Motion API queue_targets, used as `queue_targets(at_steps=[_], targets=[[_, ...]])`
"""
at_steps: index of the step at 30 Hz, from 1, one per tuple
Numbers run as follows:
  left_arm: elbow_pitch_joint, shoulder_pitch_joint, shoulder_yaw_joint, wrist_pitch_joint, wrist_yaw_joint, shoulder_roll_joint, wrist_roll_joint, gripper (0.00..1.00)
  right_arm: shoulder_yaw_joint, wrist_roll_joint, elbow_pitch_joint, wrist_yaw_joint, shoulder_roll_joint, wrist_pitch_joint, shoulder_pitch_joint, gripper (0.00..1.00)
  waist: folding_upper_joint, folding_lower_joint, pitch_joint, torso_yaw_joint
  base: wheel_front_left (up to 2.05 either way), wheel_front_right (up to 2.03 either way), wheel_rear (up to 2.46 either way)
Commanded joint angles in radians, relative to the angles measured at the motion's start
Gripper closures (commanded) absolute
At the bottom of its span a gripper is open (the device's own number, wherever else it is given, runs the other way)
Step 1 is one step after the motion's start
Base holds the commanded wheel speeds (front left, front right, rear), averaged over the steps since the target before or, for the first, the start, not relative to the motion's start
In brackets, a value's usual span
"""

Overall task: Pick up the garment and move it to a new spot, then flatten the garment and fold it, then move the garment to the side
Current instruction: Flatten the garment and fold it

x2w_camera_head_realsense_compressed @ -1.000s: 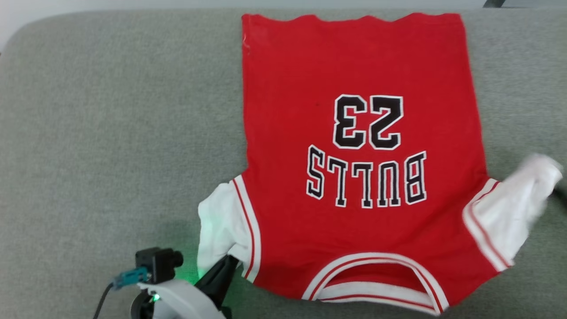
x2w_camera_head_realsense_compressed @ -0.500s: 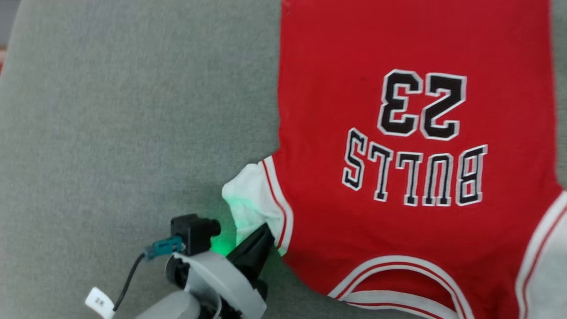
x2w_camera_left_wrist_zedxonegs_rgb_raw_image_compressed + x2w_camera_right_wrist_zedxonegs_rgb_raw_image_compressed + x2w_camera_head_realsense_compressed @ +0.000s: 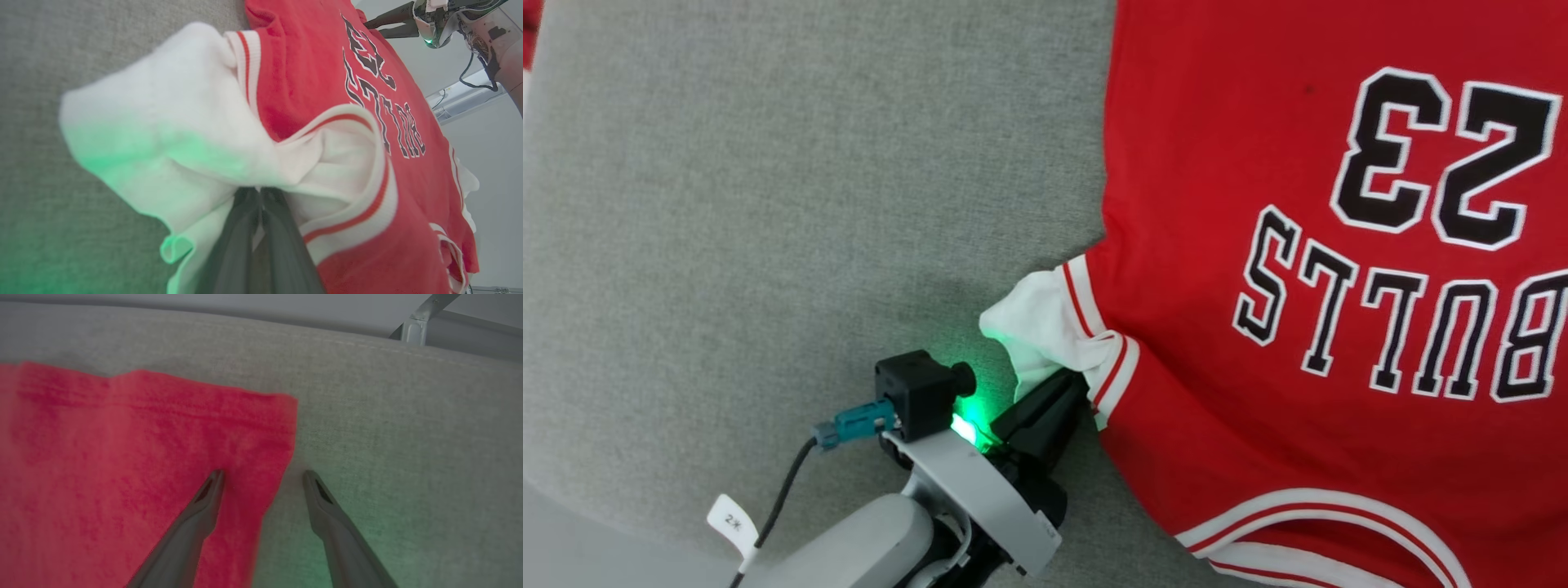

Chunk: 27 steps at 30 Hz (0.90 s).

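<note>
On the grey surface, my left gripper pinches the sleeve of the garment, bunched tighter than before; my right gripper gapes over, seemingly, its hem.

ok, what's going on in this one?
The left end effector is shut on the bunched white sleeve of the garment, which lies print-up on the grey surface. The right end effector is open at a corner of the garment, one finger over red cloth, the other over bare grey. The body looks flat, not yet folded.
</note>
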Motion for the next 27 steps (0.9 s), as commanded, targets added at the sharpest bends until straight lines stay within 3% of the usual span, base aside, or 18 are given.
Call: queue_targets(at_steps=[1, 5, 6, 7, 9, 18, 27], targets=[[0.118, -0.002, -0.009, 0.035, 0.019, -0.017, -0.025, 1.00, 0.015, -0.008, 0.019, -0.002, 0.004, 0.014, -0.006, 0.00, -0.0001, 0.0000, 0.028, 0.021, 0.00, 0.00, 0.00], [0.118, -0.014, -0.009, 0.032, 0.019, -0.021, -0.018, 1.00, 0.044, 0.014, 0.057, -0.001, 0.018, 0.046, 0.002, 0.00, -0.0001, 0.0000, 0.032, 0.016, 0.00, 0.00, 0.00], [0.116, -0.017, -0.007, 0.031, 0.019, -0.021, -0.017, 1.00, 0.049, 0.024, 0.058, -0.001, 0.020, 0.053, 0.000, 0.15, -0.0001, 0.0000, 0.034, 0.014, 0.00, 0.00, 0.00], [0.114, -0.019, -0.004, 0.029, 0.017, -0.022, -0.018, 1.00, 0.052, 0.031, 0.057, -0.001, 0.016, 0.055, 0.000, 0.56, -0.0001, 0.0000, 0.036, 0.013, 0.00, 0.00, 0.00], [0.111, -0.025, 0.002, 0.025, 0.017, -0.021, -0.016, 1.00, 0.064, 0.033, 0.052, -0.001, 0.003, 0.042, -0.004, 1.00, -0.0001, 0.0000, 0.036, 0.011, 0.00, 0.00, 0.00], [0.130, 0.010, 0.038, -0.013, 0.004, 0.001, -0.031, 1.00, 0.101, 0.139, 0.011, -0.001, -0.031, -0.064, 0.084, 1.00, -0.0001, 0.0000, -0.067, -0.022, 0.00, 0.00, 0.00], [0.121, 0.099, 0.059, -0.027, 0.012, 0.063, -0.052, 1.00, 0.196, 0.354, -0.241, -0.002, -0.198, -0.150, 0.390, 1.00, -0.0001, 0.0000, -0.228, -0.084, 0.00, 0.00, 0.00]])
